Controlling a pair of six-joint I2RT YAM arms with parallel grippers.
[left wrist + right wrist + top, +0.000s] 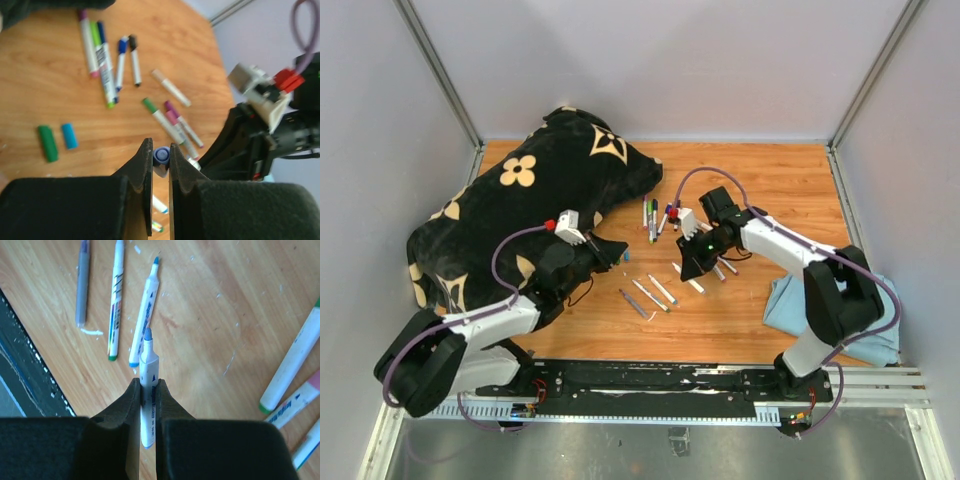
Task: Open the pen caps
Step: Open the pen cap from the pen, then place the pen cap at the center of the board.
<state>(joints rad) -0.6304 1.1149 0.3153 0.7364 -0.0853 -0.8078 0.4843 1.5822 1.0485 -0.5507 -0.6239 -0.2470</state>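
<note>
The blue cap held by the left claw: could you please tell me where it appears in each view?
Top: hidden at the tip of the left claw, too small to tell.
Left wrist: blue cap low centre, pinched in the claw.
Right wrist: not in it; the right claw grips a marker.
Landmark: marker bunch, centre in top, upper left in left wrist.

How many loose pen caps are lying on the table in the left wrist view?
2: a green cap and a light blue cap, side by side toward the view's left. The left gripper pinches a third, bluish cap. Others may be hidden behind it.
</note>
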